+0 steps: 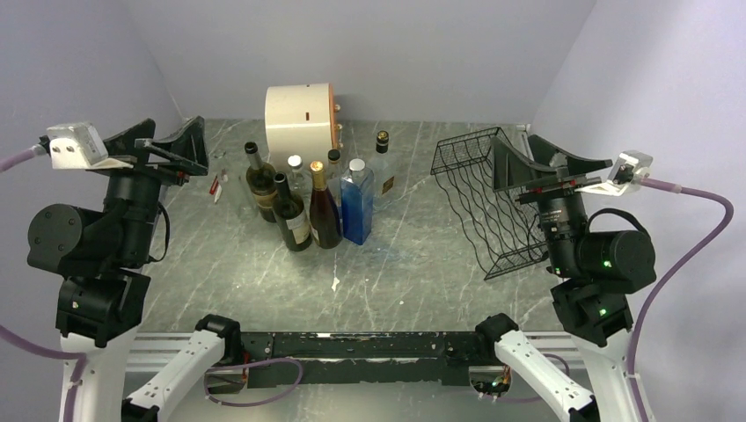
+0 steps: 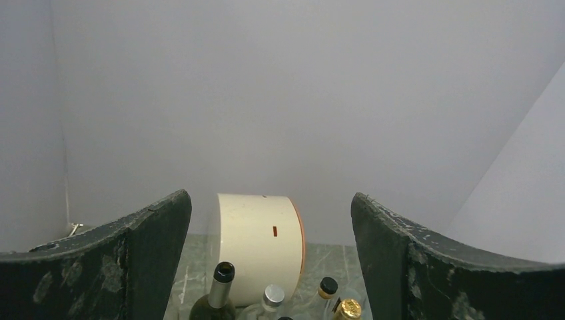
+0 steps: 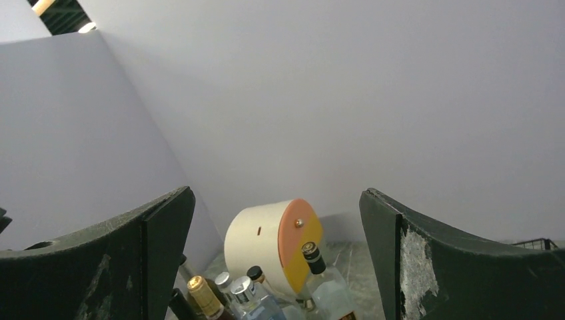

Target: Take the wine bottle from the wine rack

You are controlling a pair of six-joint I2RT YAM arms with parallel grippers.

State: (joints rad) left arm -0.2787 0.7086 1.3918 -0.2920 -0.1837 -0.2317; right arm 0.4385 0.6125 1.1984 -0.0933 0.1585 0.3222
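The black wire-mesh wine rack (image 1: 488, 198) stands on the right of the table, and its wavy cells show no bottle in them. Several bottles stand upright in a cluster at mid-table, among them a dark green wine bottle (image 1: 260, 183), a second dark one (image 1: 290, 215) and a gold-capped amber one (image 1: 323, 211). My right gripper (image 1: 541, 167) hangs open just right of the rack's top edge, holding nothing. My left gripper (image 1: 171, 145) is open and raised at the far left. Both wrist views look over the bottle tops, and the dark bottle's neck (image 2: 220, 283) shows between the left fingers.
A cream cylinder drum (image 1: 299, 114) lies on its side behind the bottles. A blue square bottle (image 1: 357, 202) and a clear black-capped bottle (image 1: 382, 167) stand in the cluster. A small red-and-white item (image 1: 216, 186) and a white scrap (image 1: 335, 283) lie on the marble top. Walls close in on three sides.
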